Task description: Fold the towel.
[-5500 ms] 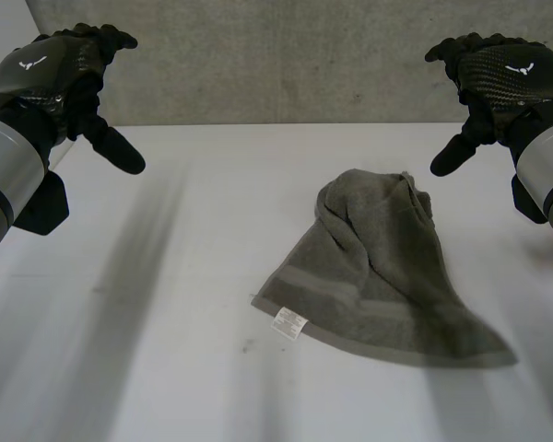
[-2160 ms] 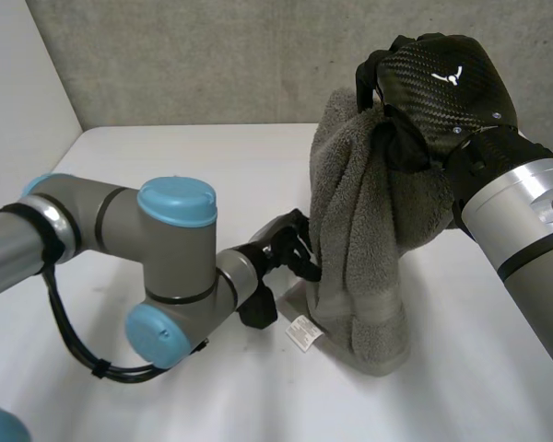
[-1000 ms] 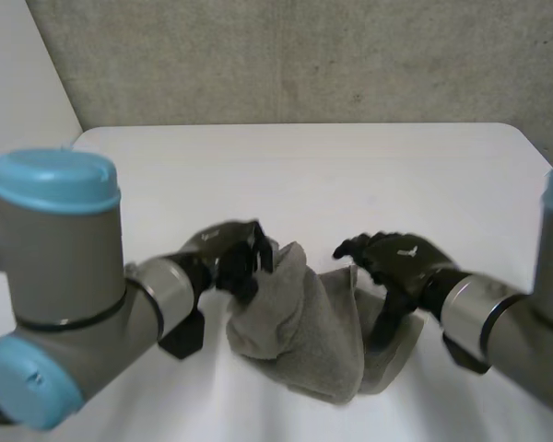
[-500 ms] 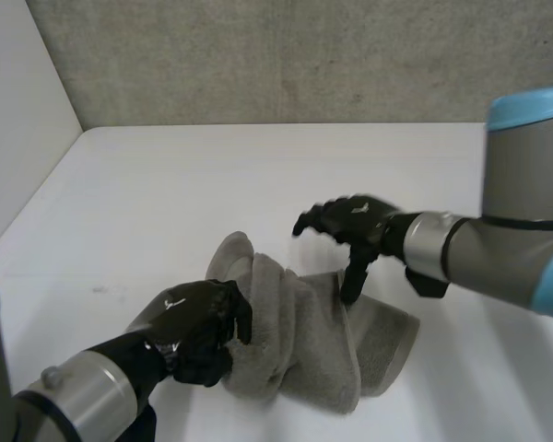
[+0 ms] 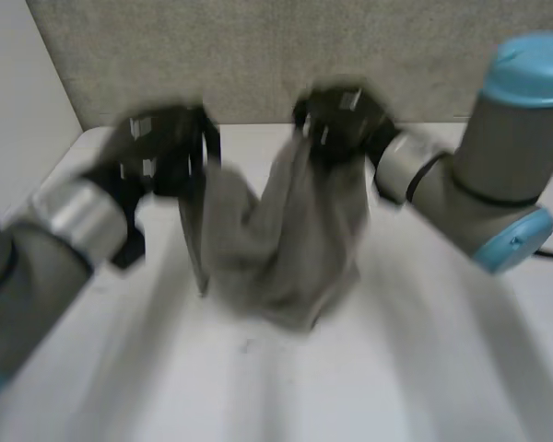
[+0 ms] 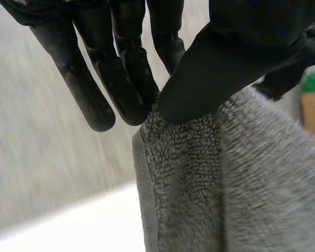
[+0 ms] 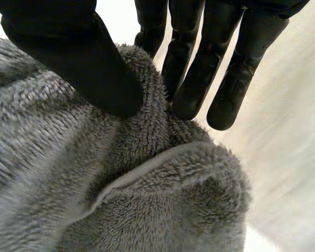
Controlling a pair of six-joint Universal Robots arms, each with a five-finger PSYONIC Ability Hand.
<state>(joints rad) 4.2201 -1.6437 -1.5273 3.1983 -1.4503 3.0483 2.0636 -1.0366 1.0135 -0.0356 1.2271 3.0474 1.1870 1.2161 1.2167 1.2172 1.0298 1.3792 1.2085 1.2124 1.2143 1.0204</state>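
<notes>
The grey towel [image 5: 281,244] hangs above the white table [image 5: 396,368], slung between both hands, sagging in the middle with its lower end near the tabletop. My left hand [image 5: 161,147] holds its left top corner. In the left wrist view the thumb [image 6: 210,79] pinches the towel's edge [image 6: 199,178] against the fingers [image 6: 121,68]. My right hand [image 5: 341,115] grips the right top corner. Seen from the right wrist, its thumb [image 7: 89,68] presses the towel [image 7: 121,199] against the fingers [image 7: 199,73].
A grey wall [image 5: 258,46] stands close behind the table's far edge. A pale side wall [image 5: 18,92] rises at the left. Bare tabletop lies in front of the hanging towel.
Both hands have risen from the table and lifted the towel, which lay bunched half a second ago. The right hand was open beside it and now pinches its corner.
</notes>
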